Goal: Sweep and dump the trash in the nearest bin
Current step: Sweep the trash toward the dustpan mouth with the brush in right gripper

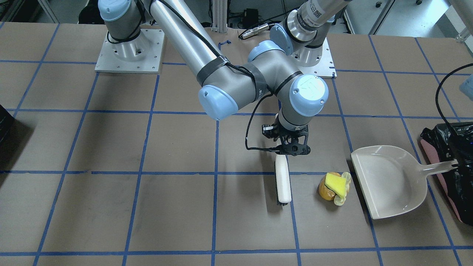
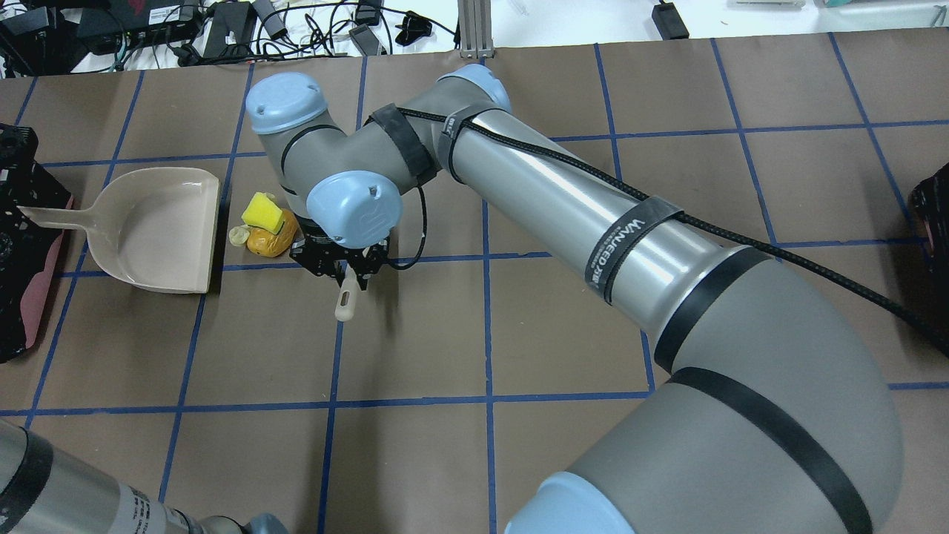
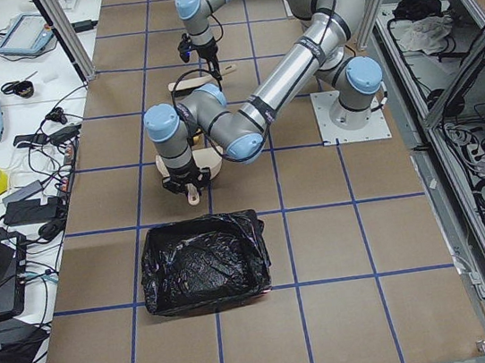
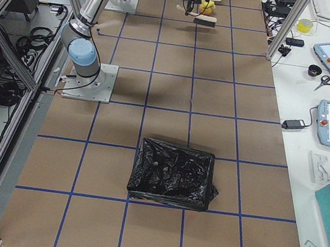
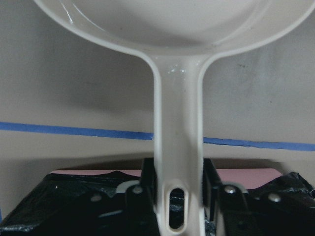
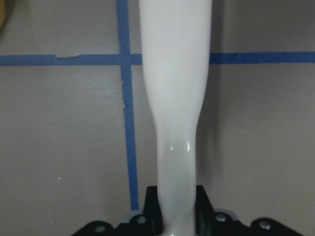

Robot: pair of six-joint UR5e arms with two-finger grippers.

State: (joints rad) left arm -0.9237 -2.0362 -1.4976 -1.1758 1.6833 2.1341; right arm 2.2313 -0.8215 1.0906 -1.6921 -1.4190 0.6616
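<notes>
The trash (image 1: 334, 188), an orange lump with a yellow sponge wedge and pale scraps, lies on the table between a white brush (image 1: 282, 181) and a beige dustpan (image 1: 388, 181). It also shows in the overhead view (image 2: 267, 226). My right gripper (image 1: 287, 146) is shut on the brush handle (image 6: 177, 98), with the brush head down on the table beside the trash. My left gripper (image 5: 179, 184) is shut on the dustpan handle (image 5: 178, 123), above the rim of the pink-sided bin (image 1: 436, 166) lined with a black bag (image 3: 204, 263). The dustpan mouth faces the trash.
A second, all-black bagged container (image 4: 173, 174) stands at the table's other end, far from the trash, and shows at the overhead view's right edge (image 2: 934, 200). Blue tape lines grid the brown table (image 1: 111, 207). My right arm's long forearm (image 2: 593, 215) spans the middle.
</notes>
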